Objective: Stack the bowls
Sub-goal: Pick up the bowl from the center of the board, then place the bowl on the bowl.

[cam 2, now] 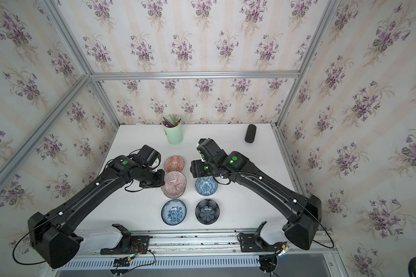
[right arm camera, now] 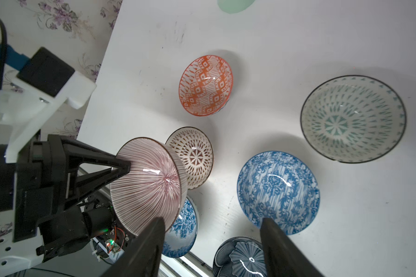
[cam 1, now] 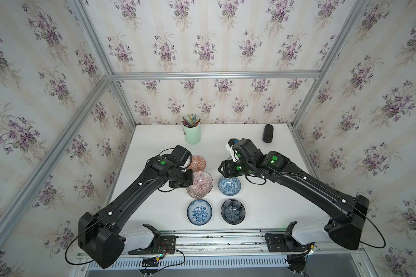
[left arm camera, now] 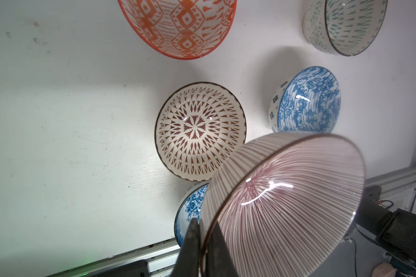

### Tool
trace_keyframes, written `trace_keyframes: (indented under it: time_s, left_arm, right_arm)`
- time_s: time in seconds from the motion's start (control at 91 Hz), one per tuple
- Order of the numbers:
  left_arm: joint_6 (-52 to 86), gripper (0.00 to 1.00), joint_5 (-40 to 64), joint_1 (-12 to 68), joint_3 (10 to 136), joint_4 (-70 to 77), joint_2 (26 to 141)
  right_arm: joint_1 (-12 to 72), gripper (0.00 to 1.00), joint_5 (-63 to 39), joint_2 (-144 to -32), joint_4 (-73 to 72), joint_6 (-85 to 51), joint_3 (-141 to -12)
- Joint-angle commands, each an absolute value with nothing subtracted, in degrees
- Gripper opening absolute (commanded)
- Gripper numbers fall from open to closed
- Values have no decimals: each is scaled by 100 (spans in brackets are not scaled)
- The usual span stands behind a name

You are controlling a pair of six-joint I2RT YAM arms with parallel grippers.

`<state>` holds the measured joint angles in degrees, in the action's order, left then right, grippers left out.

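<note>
My left gripper is shut on the rim of the pink-lined bowl, which hangs tilted just over the dark-lattice bowl. The orange bowl sits behind them. A blue-white bowl lies to the right, with a blue floral bowl and the navy petal bowl nearer the front. The green-lattice bowl rests under my right arm and is hidden in both top views. My right gripper is open and empty above the table, between the pink-lined bowl and the blue-white bowl.
A mint-green pencil cup stands at the back of the white table. A black case lies at the back right. An aluminium rail runs along the front edge, and wallpapered walls close in the sides.
</note>
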<state>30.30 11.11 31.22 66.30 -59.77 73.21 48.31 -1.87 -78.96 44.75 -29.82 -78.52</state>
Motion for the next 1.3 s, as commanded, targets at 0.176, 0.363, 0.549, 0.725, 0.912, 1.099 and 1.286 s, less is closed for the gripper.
trace_keyframes:
  time_s: [0.176, 0.363, 0.549, 0.725, 0.912, 1.099, 1.286]
  left_arm:
    - [2938, 0, 1162, 2698, 6456, -5511, 7633]
    - [2885, 0, 1395, 2505, 6162, -5167, 7809]
    - [2939, 0, 1520, 2494, 5927, -4895, 7893]
    - [2964, 0, 1593, 2493, 5787, -4771, 7929]
    - [2987, 0, 1598, 2494, 5640, -4659, 7987]
    - [3004, 0, 1560, 2490, 5561, -4586, 7997]
    - [3023, 0, 1557, 2492, 5517, -4543, 8066]
  right_arm:
    - [4360, 68, -306, -7404, 4290, -2772, -7259]
    - [4237, 68, -387, -7189, 4078, -2788, -6889]
    - [4214, 68, -396, -7172, 4019, -2793, -6723]
    - [4210, 68, -438, -7189, 3930, -2801, -6601]
    - [4211, 67, -499, -7191, 3844, -2815, -6486]
    - [4210, 67, -501, -7179, 3850, -2786, -6426]
    - [4210, 67, -509, -7195, 3841, -2793, -6401]
